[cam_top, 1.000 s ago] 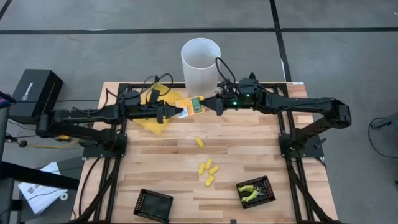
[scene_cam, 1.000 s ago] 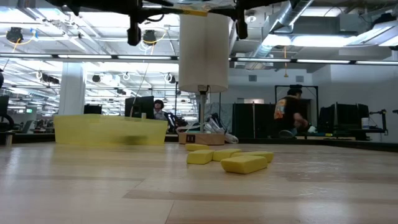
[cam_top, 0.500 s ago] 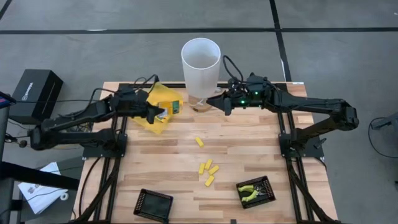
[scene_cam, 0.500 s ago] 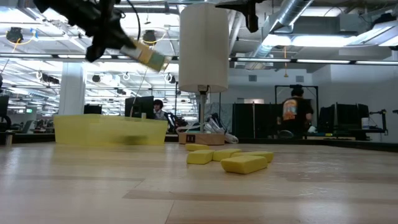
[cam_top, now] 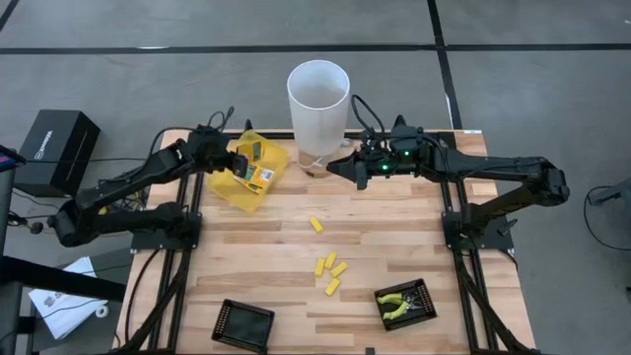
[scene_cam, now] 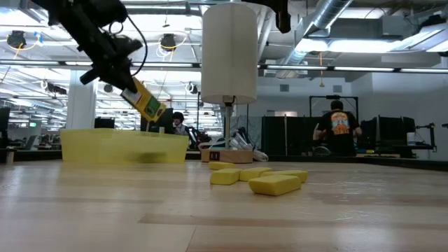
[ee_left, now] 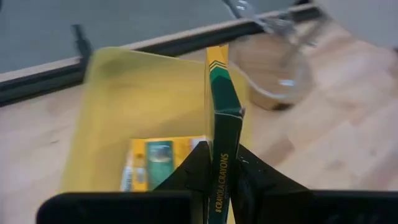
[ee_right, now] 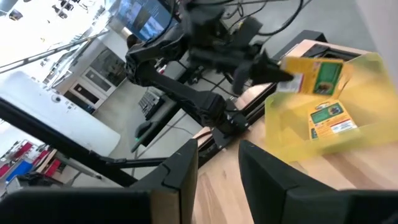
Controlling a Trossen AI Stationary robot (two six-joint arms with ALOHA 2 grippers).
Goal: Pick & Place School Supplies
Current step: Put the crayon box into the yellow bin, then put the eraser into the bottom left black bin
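Now we see our left end effector (cam_top: 240, 167) has swung back from the middle of the worktop (cam_top: 394, 237) and hangs over the yellow bin (cam_top: 264, 182), clenched on the crayon box (cam_top: 253, 164). That box is flat, yellow-orange with a green label, held on its edge. Another packet (ee_left: 149, 162) lies inside the bin. Our right end effector (cam_top: 340, 166) has let go and waits near the white tube (cam_top: 317, 104), fingers apart.

The left hand (ee_left: 214, 180) hides the crayon box's (ee_left: 222, 118) upper end.
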